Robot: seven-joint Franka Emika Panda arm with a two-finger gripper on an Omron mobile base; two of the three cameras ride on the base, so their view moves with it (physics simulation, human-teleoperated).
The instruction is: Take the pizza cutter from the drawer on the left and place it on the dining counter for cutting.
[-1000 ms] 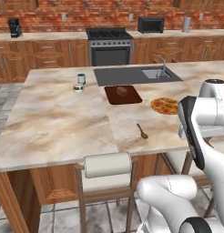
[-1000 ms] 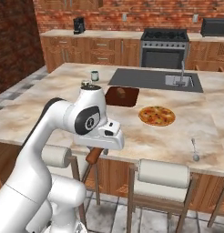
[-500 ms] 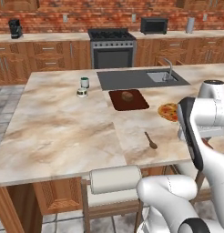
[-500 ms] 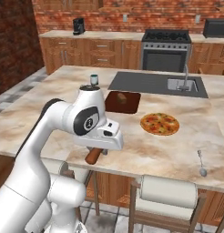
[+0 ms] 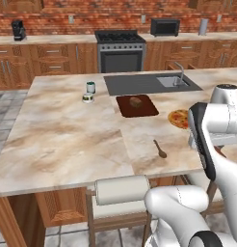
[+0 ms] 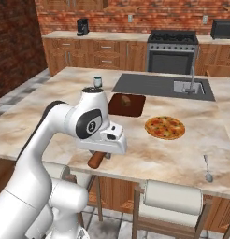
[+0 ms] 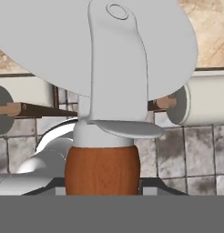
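Gripper (image 6: 99, 156) clenched on the pizza cutter (image 7: 103, 169), held at the near edge of the dining counter (image 6: 135, 149); pizza (image 6: 164, 127) farther in on that counter

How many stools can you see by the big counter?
2. In the right base view, one stool stands right of the arm, and another stool peeks out behind the arm. More may be hidden.

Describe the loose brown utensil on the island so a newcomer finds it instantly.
Start at the marbled dining counter. Near its front edge, in front of the pizza, lies the small brown utensil. It is thin with a rounded end, and lies directly on the stone.
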